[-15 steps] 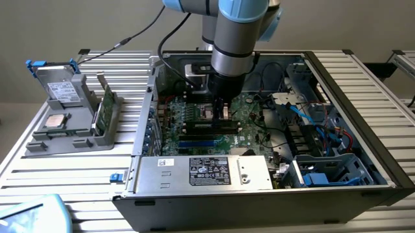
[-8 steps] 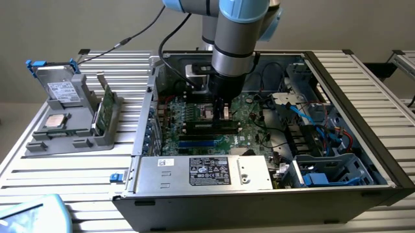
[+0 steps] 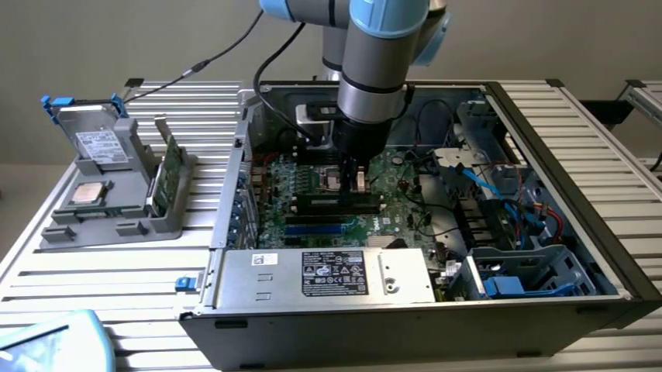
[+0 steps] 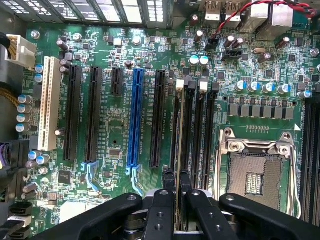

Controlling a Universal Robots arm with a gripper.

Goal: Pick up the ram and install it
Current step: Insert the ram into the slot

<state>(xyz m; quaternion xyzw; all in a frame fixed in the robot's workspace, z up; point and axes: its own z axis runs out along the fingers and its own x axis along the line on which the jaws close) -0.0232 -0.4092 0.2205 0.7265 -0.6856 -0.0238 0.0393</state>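
On the exterior view's left, the slatted metal desk has a grey holder with a hard drive, a silver processor chip and a green card standing on edge. There's a plain beige wall behind it all. Moving right, the open PC case lies on its side with the motherboard facing up.

The ram is right in the claw. It's seen edge-on as a thin pale strip, pinched between the two black fingers, which are closed on it. It runs in line with the black memory slots, just beside the empty CPU socket. Can't tell whether it's actually seated in a slot or just sitting over it.

The arm comes in from above and drops pretty much straight down into the middle of the case. The claw points down at the board.
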